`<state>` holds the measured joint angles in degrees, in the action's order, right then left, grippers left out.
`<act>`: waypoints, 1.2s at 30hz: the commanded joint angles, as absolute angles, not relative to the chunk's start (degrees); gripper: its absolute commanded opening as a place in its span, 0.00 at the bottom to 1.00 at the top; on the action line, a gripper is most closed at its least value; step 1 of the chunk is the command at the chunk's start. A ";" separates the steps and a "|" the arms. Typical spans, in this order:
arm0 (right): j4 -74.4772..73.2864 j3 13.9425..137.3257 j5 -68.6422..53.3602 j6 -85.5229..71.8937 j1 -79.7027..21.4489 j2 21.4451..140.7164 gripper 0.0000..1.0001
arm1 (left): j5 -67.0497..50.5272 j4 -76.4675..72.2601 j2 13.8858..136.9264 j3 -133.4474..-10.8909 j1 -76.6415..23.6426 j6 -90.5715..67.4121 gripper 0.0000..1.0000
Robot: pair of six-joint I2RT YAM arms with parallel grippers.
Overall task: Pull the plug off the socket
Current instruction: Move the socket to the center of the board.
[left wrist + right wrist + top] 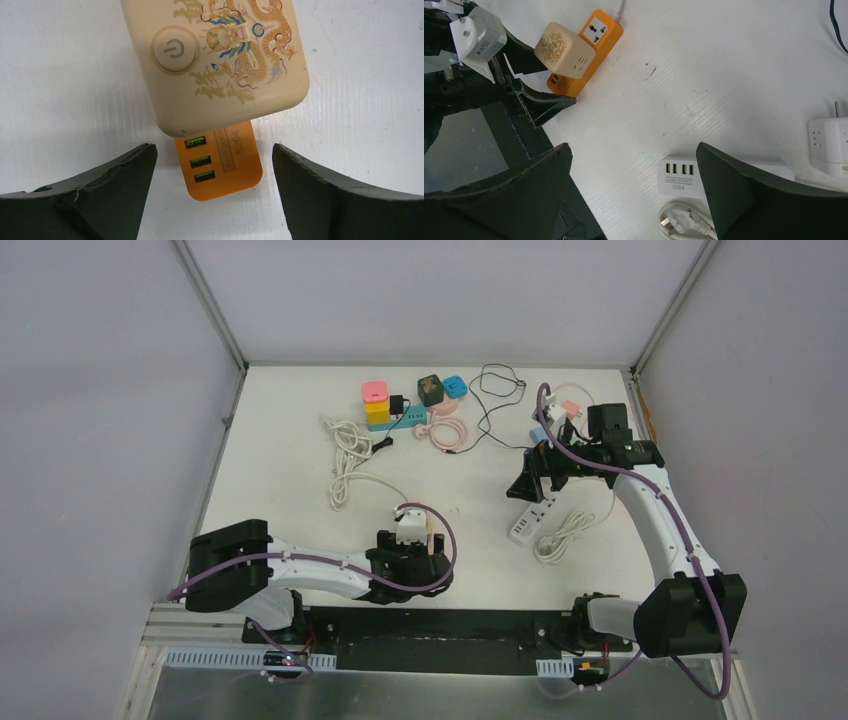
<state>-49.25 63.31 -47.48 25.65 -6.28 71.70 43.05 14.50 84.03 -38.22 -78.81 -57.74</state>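
On the white counter (285, 480), near its front edge and left of centre, a cream plastic cube adapter with a dragon print (215, 65) sits plugged on top of an orange plastic power strip (220, 170). The strip's near end lies between the parted fingers of the left claw (214, 150), touching neither. Well to the right lies a white plastic USB power strip (724, 175) under the right claw (634, 146), whose fingers are spread. Its coiled white cable (560, 535) lies just beside it, to the right. At the back, a pink-and-yellow cube stack (376, 402) stands left of a dark cube (430, 388), and a loose white cord (348, 455) lies in front of the stack.
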 commanded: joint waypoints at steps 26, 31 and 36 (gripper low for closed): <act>-49.19 64.42 -49.39 27.07 -6.15 71.19 1.00 | 45.70 21.42 92.10 -45.04 -79.28 -64.35 0.45; -49.14 64.34 -49.39 27.07 -6.12 71.28 1.00 | 44.54 21.44 93.03 -45.49 -79.28 -60.75 0.34; -49.28 64.35 -49.48 27.07 -6.16 71.37 1.00 | 39.60 20.24 93.67 -46.16 -79.28 -48.32 0.12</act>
